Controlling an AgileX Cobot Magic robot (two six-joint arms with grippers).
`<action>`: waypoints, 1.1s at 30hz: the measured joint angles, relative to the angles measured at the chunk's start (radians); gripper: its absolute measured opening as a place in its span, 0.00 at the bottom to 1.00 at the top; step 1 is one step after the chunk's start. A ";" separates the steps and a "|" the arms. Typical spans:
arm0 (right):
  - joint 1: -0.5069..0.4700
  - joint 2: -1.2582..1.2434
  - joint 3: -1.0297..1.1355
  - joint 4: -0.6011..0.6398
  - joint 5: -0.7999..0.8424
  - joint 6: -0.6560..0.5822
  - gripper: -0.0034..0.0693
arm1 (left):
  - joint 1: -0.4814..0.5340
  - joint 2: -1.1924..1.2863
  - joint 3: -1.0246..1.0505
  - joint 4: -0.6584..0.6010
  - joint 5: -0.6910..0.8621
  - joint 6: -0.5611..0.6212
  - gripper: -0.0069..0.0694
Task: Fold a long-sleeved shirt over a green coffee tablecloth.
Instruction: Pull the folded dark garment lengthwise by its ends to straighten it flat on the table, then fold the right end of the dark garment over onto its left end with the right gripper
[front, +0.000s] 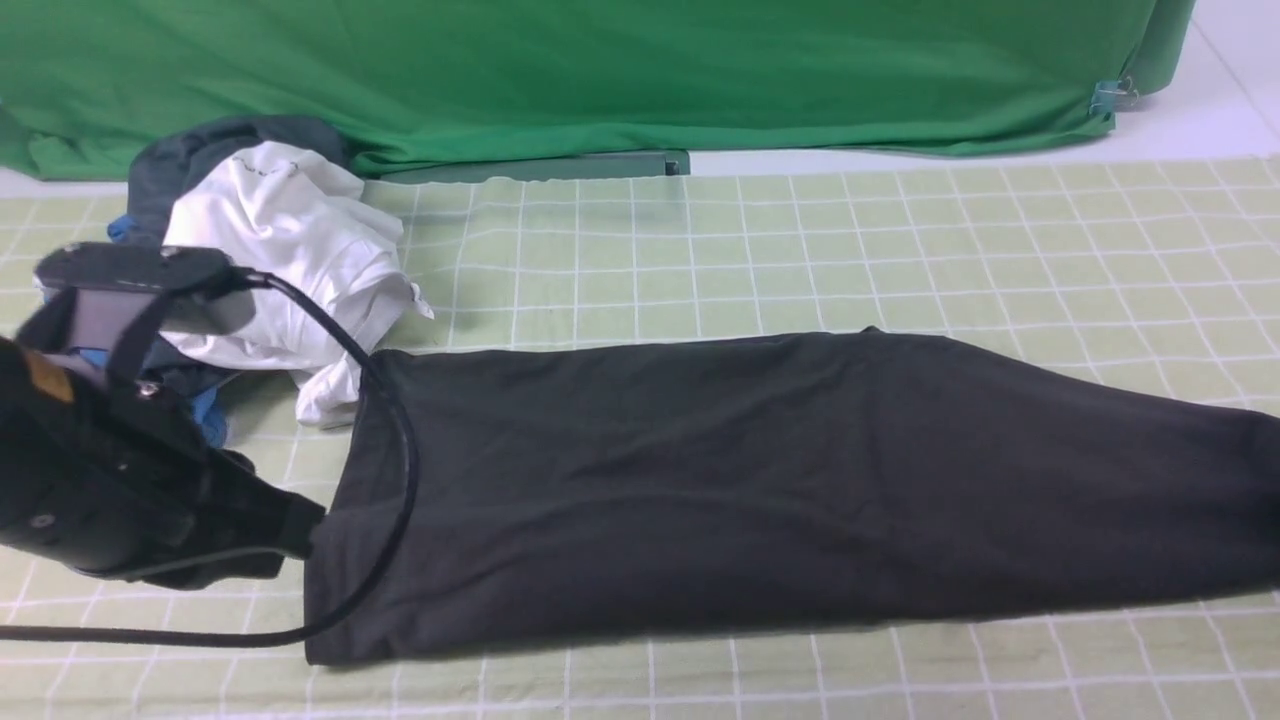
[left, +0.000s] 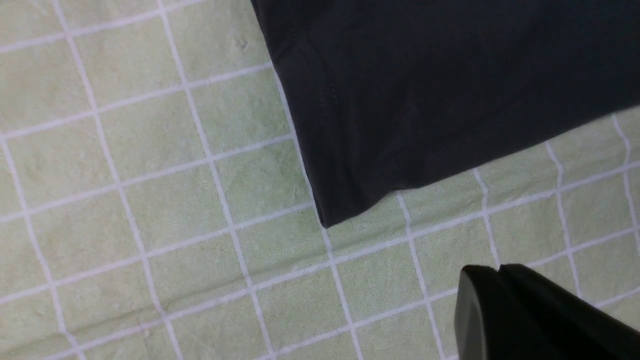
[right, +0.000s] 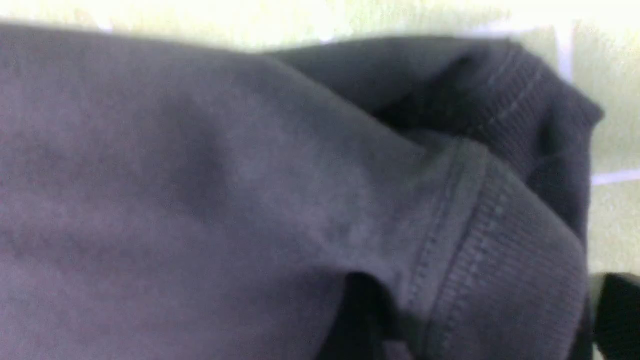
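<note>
The black long-sleeved shirt lies folded into a long band across the green coffee tablecloth. My left gripper is at the shirt's left end. In the left wrist view the left gripper is shut and empty, a little off the shirt's corner, over the grid cloth. The right arm is outside the front view. Its wrist view shows the right gripper with its jaws wide apart. A ribbed edge of the shirt lies loose between the dark fingers.
A pile of white, blue and grey garments sits at the back left, just behind my left arm. Plain deep green fabric hangs along the back. The left arm's black cable loops over the shirt's left end.
</note>
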 joint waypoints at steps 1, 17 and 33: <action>0.000 0.000 0.000 0.000 -0.003 -0.008 0.78 | 0.000 -0.007 0.000 0.000 0.000 0.000 0.10; 0.002 -0.089 -0.055 -0.185 0.030 0.083 0.10 | 0.000 -0.026 0.000 0.001 0.034 0.015 0.10; 0.308 -0.449 -0.060 -0.085 0.125 0.136 0.10 | 0.000 -0.029 0.000 0.001 -0.040 0.019 0.10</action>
